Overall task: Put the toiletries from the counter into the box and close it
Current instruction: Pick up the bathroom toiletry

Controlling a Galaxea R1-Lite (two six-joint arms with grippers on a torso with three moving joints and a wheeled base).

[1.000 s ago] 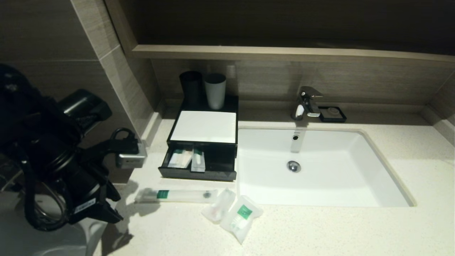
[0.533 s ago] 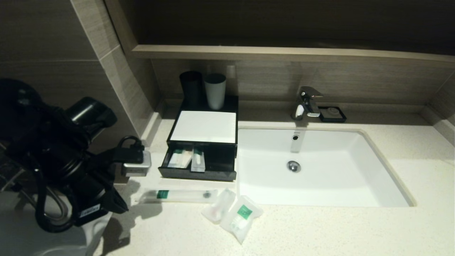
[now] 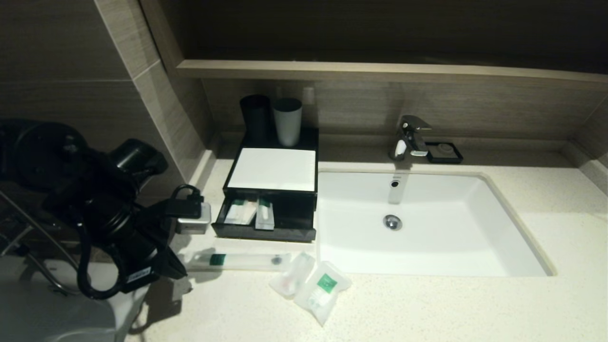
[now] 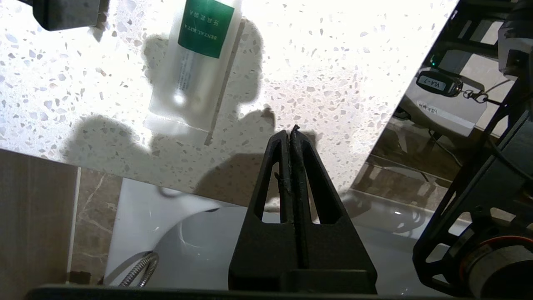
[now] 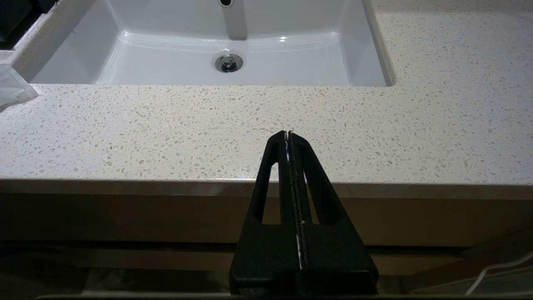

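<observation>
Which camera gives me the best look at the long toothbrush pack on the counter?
The head view: the toothbrush pack lies whole on the counter, in front of the box's open drawer. The left wrist view shows only its green-labelled end, ahead of the shut left gripper. The right wrist view does not show it.

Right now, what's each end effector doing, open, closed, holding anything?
Left end effector: closed, empty, near the toothbrush pack.
Right end effector: closed, empty, parked at the counter's front edge.
</observation>
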